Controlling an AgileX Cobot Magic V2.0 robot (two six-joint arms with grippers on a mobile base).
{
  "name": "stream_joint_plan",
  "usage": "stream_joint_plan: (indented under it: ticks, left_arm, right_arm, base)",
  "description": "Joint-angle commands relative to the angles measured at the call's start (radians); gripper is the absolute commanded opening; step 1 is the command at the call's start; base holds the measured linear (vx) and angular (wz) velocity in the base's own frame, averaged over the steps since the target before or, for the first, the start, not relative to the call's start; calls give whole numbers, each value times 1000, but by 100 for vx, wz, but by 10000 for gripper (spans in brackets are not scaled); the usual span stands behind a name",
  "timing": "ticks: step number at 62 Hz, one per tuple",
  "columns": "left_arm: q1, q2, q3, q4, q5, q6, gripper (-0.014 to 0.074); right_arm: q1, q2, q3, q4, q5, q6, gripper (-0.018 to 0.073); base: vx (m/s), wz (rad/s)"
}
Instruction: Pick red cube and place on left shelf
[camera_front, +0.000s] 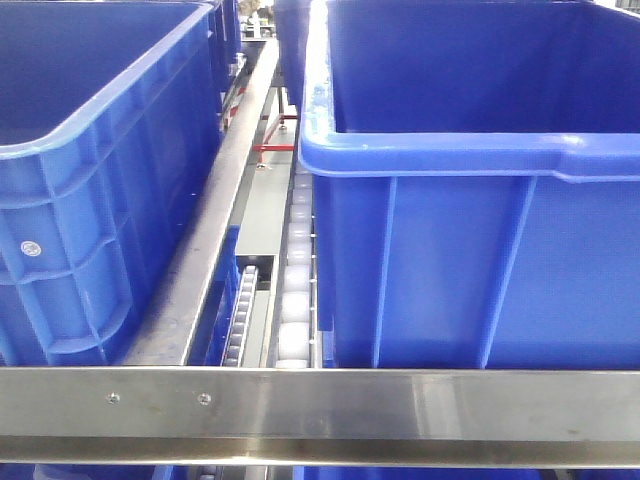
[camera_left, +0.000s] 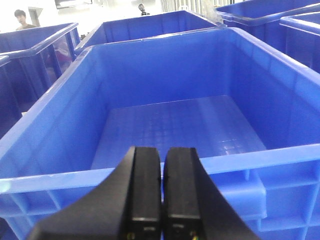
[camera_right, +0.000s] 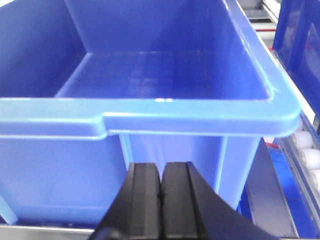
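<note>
glossy plastic crates (camera_front: 480, 200), brushed steel rail (camera_front: 320, 415)

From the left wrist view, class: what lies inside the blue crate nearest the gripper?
Inside the blue crate, only its bare gridded floor shows; no red cube. The near wall and the shut left gripper hide the closest strip.

Left gripper (camera_left: 161, 192) and right gripper (camera_right: 161, 200), both level, black fingers pressed together, gripping nothing.

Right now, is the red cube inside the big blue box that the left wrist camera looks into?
No. The blue crate shows only its bare gridded floor, and the left gripper in front of it is shut with nothing between its fingers.
</note>
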Motion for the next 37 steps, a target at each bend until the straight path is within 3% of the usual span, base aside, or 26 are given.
stream_joint_plan:
  ticks: [1, 24, 37]
  left_arm:
    - [-1, 8, 22, -10, -83, 1, 106]
    - [-1, 8, 22, -10, -83, 1, 106]
    - [-1, 8, 22, -10, -83, 1, 106]
  right_arm:
    - [-7, -17, -25, 6, -98, -7, 66]
    - [-7, -17, -25, 6, -115, -6, 66]
    - [-7, -17, -25, -81, -115, 123, 66]
  base:
    - [2, 13]
    - [0, 1]
    - [0, 0]
